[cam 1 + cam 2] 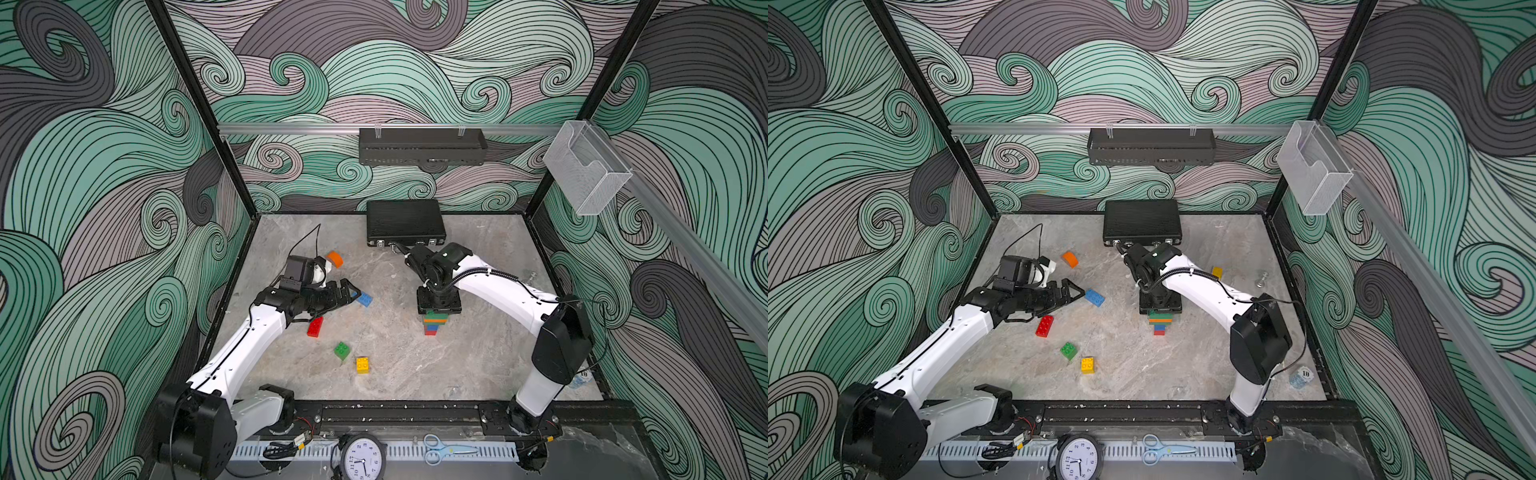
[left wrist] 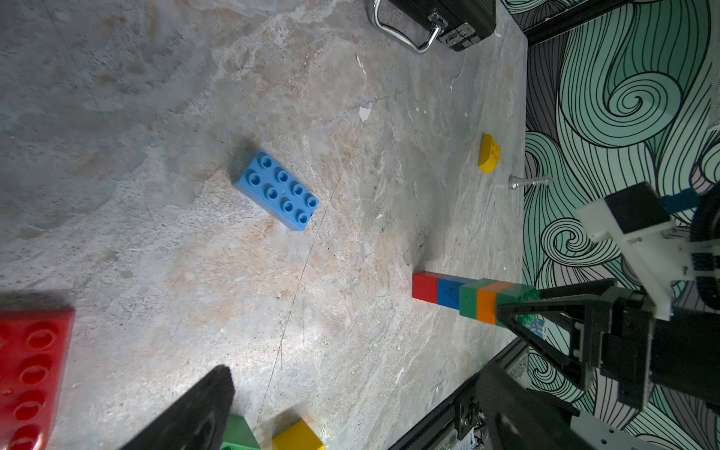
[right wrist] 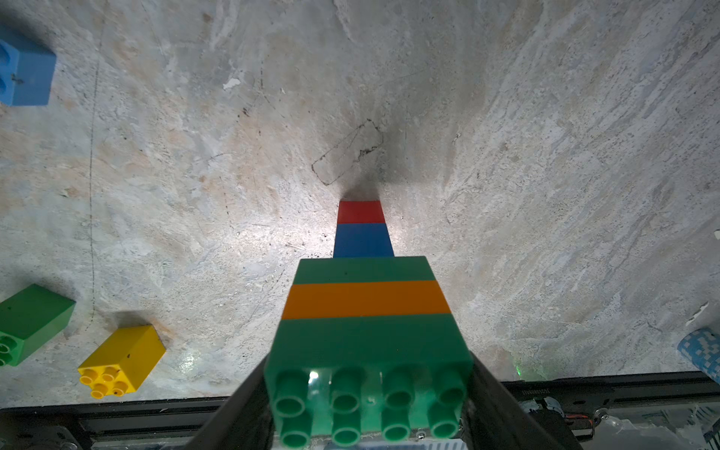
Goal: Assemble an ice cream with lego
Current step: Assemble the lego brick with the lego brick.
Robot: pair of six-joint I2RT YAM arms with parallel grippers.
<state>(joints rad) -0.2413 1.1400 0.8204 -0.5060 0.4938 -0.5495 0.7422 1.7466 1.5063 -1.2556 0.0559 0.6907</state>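
Straddling the top of the five-brick plastic stack (image 3: 364,296), the right gripper (image 3: 368,393) points straight down, its black fingers (image 3: 241,409) set close against both short sides of the uppermost green eight-stud brick (image 3: 370,350). Whether it is pressing on the brick or has let go, I cannot tell.

Stack order, table upward: red, blue, green, orange, green. It is upright and stands on the grey marbled table (image 1: 457,365), a little toward the robot's right of centre in both top views.

The left gripper (image 1: 347,297) has its jaws spread wide with nothing in them. It hangs low over the table, well apart from the stack.

Loose pieces:
- light blue oblong eight-stud brick (image 1: 365,299), just beside the left fingertips
- red oblong brick (image 1: 315,327), below the left wrist
- green square brick (image 1: 342,350) and yellow square brick (image 1: 362,365), near each other, closer to the robot
- orange half-round piece (image 1: 335,258), beyond the left wrist
- yellow half-round piece (image 1: 1217,272), behind the right forearm

The black textured briefcase (image 1: 405,222) lies flat at the far edge.
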